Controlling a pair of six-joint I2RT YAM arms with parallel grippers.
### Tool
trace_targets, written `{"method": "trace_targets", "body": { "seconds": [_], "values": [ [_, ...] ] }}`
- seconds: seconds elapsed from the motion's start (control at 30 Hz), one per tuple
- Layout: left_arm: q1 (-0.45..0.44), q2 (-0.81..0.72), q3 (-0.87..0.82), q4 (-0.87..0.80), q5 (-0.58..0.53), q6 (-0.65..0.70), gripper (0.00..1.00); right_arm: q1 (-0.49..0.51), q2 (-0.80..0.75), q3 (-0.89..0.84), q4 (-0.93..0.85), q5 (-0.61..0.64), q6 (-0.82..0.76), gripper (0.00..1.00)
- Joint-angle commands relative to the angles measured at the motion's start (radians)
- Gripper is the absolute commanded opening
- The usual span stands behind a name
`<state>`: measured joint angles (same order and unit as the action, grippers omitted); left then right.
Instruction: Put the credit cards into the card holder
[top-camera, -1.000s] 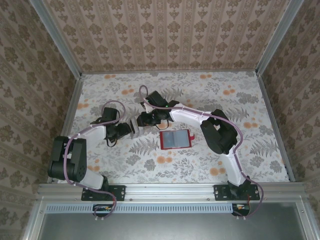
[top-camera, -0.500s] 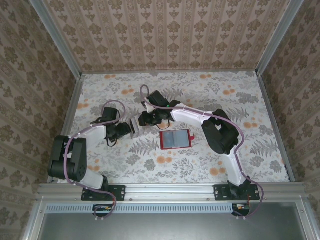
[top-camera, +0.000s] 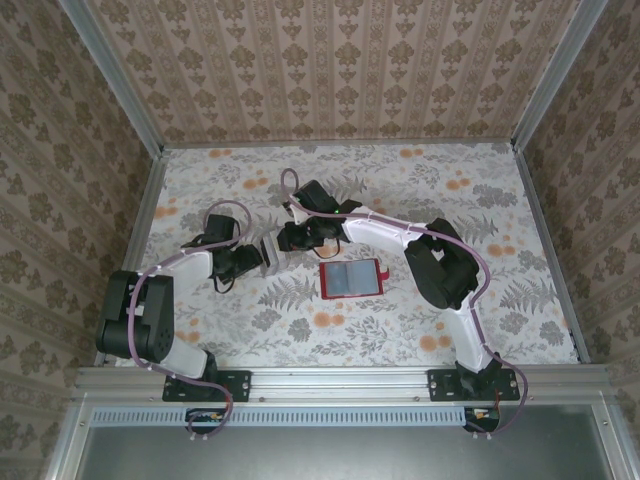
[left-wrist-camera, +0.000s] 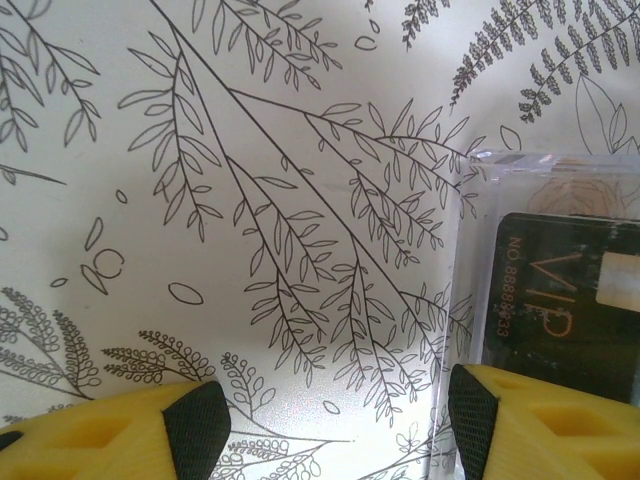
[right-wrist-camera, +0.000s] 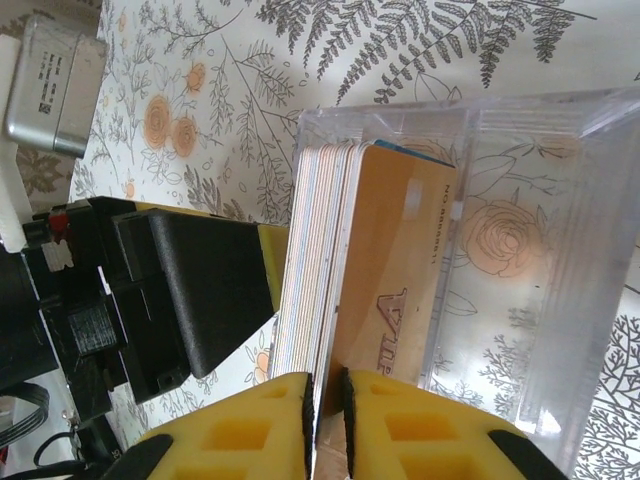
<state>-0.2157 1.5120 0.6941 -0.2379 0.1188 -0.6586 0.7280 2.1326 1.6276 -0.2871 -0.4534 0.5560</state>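
Closed in on three sides by walls (top-camera: 330, 70) of brown damask wallpaper, with aluminium posts (top-camera: 112, 80) at the corners and a metal rail (top-camera: 340, 380) along the near edge. Below, a bench (top-camera: 430, 190) covered in white cloth printed with grey ferns and orange blossoms. Near the middle of that cloth, lying open and flat, the red card holder (top-camera: 351, 280), pale grey-blue pockets facing up, apart from both arms. Just left of it and a little farther back, between the two arms' ends, a clear plastic box (right-wrist-camera: 520, 250) resting on the cloth and holding the credit cards (right-wrist-camera: 315, 260) on edge in a stack, a gold VIP card (right-wrist-camera: 395, 270) at its face. From the left wrist, a black VIP card (left-wrist-camera: 560, 300) behind the clear wall. Left tool (left-wrist-camera: 335, 430) spread wide, yellow fingers (left-wrist-camera: 120, 440) tipped with black pads, one just beside the box wall, nothing between them. Right tool (right-wrist-camera: 325, 415) pressed nearly together, down to a thin slit, at the near edge of the gold card.
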Motion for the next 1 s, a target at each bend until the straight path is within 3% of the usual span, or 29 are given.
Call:
{"method": "trace_targets", "body": {
  "seconds": [0.0, 0.43, 0.57, 0.77, 0.97],
  "values": [
    [-0.022, 0.109, -0.025, 0.191, 0.071, 0.013, 0.66, 0.0, -0.034, 0.002, 0.007, 0.002, 0.005, 0.18],
    [-0.025, 0.121, -0.018, 0.189, 0.085, 0.022, 0.67, -0.005, -0.046, 0.0, 0.001, 0.019, -0.003, 0.16],
    [-0.025, 0.111, -0.03, 0.211, 0.091, 0.02, 0.67, -0.009, -0.051, -0.007, 0.01, 0.012, -0.008, 0.07],
    [-0.027, 0.101, -0.025, 0.203, 0.093, 0.022, 0.67, -0.01, -0.061, -0.003, -0.01, 0.036, -0.032, 0.07],
    [-0.029, 0.105, -0.018, 0.198, 0.1, 0.023, 0.67, -0.012, -0.065, -0.007, -0.033, 0.065, -0.049, 0.13]
  ]
}}
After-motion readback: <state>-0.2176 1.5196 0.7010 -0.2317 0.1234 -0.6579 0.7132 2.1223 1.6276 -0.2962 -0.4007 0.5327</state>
